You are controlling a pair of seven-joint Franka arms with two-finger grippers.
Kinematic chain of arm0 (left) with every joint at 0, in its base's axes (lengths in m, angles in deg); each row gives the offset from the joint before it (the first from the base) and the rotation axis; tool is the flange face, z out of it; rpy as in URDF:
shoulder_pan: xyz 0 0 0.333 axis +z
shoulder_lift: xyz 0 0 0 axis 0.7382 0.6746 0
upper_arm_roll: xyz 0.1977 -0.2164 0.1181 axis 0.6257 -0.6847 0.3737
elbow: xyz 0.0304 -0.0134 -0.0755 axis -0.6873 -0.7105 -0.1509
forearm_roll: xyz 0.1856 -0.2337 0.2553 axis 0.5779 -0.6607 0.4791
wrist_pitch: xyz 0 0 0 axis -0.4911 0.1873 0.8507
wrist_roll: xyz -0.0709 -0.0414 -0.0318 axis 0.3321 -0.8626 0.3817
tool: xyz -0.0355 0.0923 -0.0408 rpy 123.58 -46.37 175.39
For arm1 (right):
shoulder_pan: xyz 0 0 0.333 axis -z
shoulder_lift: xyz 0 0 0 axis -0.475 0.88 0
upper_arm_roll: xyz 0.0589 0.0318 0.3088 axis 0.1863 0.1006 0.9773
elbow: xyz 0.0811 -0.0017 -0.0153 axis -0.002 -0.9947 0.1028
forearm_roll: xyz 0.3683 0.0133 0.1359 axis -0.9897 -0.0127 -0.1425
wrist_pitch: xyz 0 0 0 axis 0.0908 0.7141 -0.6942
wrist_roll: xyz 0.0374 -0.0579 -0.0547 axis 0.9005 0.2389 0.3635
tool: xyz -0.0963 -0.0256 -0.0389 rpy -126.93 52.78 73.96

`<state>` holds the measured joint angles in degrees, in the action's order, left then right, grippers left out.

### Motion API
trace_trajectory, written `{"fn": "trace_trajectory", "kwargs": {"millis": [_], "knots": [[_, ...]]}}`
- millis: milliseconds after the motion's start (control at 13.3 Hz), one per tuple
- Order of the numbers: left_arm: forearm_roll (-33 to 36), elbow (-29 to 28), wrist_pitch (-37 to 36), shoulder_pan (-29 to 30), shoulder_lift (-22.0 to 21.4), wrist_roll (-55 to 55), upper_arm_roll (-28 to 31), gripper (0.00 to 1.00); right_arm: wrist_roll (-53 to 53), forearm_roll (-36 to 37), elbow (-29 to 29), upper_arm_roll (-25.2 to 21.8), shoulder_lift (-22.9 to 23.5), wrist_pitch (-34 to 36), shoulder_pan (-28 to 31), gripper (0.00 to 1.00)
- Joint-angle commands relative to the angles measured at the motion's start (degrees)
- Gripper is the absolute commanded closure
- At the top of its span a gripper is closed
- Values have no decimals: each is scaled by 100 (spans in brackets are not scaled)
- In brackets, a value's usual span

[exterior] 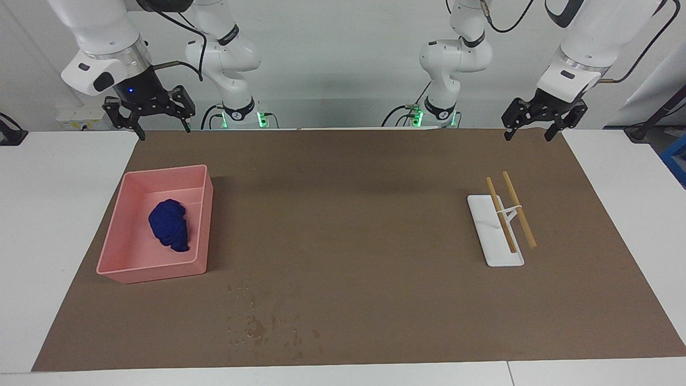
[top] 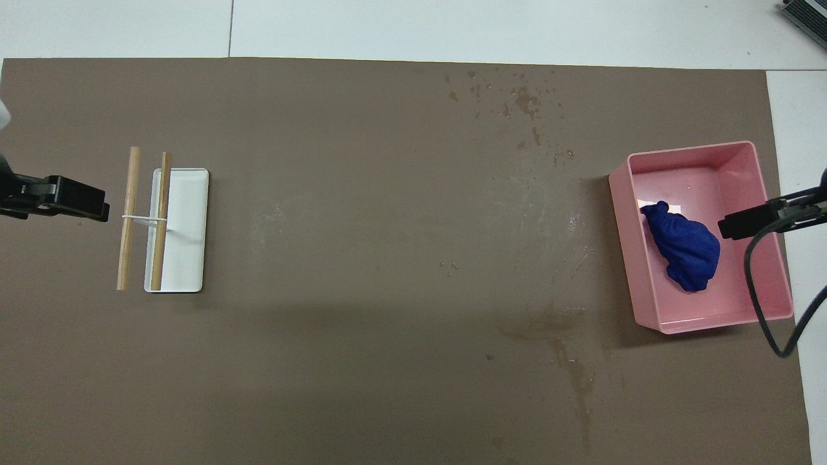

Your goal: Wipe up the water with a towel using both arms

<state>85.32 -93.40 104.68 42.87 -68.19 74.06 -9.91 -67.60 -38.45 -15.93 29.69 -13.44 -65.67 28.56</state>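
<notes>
We are working over the brown mat (exterior: 353, 225), where the pink bin (exterior: 115, 271) is sitting toward the right arm's end, holding the blue towel (exterior: 170, 231). The right gripper (exterior: 151, 113), fingers spread and empty, is hovering over the pink bin's outer side. The left gripper (exterior: 541, 119), also spread, is waiting. Water spots (exterior: 262, 324) are lying near the mat's edge farthest from the robots.
</notes>
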Motion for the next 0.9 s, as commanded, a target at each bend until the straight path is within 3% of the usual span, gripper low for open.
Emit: {"fn": "trace_trajectory", "kwargs": {"millis": [0,828], "knots": [[-56,-118,-46,22,-118,-47,2,0,-41,-38,-137,-31,-133,3,15,0],[-56,-118,-46,22,-118,-47,2,0,-94,-144,-66,-57,-283,-76,200,0]]}}
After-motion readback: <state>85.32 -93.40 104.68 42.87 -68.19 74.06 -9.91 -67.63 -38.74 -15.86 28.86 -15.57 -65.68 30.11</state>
